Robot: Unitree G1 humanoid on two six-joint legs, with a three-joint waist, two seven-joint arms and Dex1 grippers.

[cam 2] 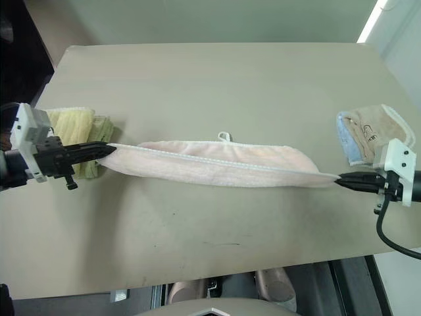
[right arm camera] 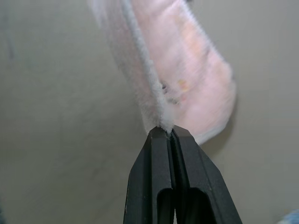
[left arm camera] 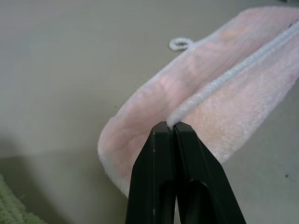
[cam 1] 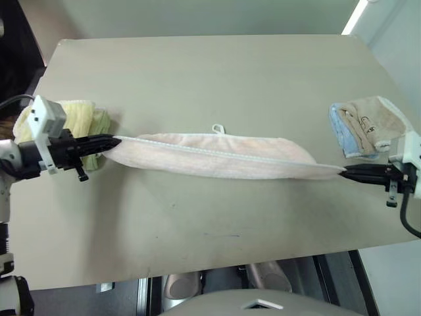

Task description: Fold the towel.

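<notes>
- The yellow-green towel (cam 1: 79,125) by the table's (cam 1: 210,72) left edge sits partly behind the left gripper (cam 1: 113,141).
- The light blue cloth (cam 1: 343,131) is mostly covered by the beige towel (cam 1: 373,122).
- The towel's (right arm camera: 187,70) small dark mark is too blurred to read.

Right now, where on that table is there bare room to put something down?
The beige tabletop is bare beyond the stretched pale pink terry towel, and along the near edge before it. The ends are crowded: a yellow-green ribbed towel by the left gripper, a beige-and-blue cloth pair by the right gripper.
</notes>
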